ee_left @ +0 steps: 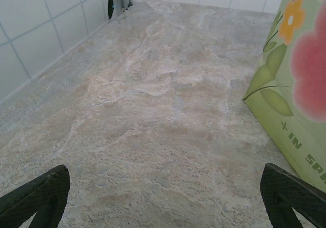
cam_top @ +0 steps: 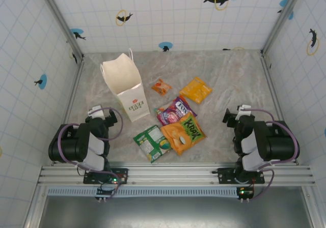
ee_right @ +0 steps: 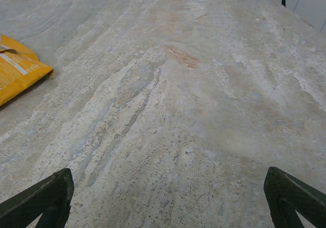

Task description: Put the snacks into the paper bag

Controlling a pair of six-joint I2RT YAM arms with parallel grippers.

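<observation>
Both arms stand wide-jawed and empty. From above, the paper bag (cam_top: 125, 85) stands at 1 o'clock, just beside the left gripper (cam_top: 98, 112). The snacks (cam_top: 174, 110) lie between the arms, with the green packet (cam_top: 152, 142) at 4 o'clock of the left gripper and the large orange packet (cam_top: 182, 131) at 8 o'clock of the right gripper (cam_top: 231, 117).

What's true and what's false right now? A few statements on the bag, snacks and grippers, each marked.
1. The paper bag stands upright with its mouth open. True.
2. The green packet is already in the bag. False: it lies on the table, in front of the bag.
3. The left gripper and right gripper are both open and empty. True.
4. The yellow packet lies left of the bag. False: it lies to the bag's right.
</observation>
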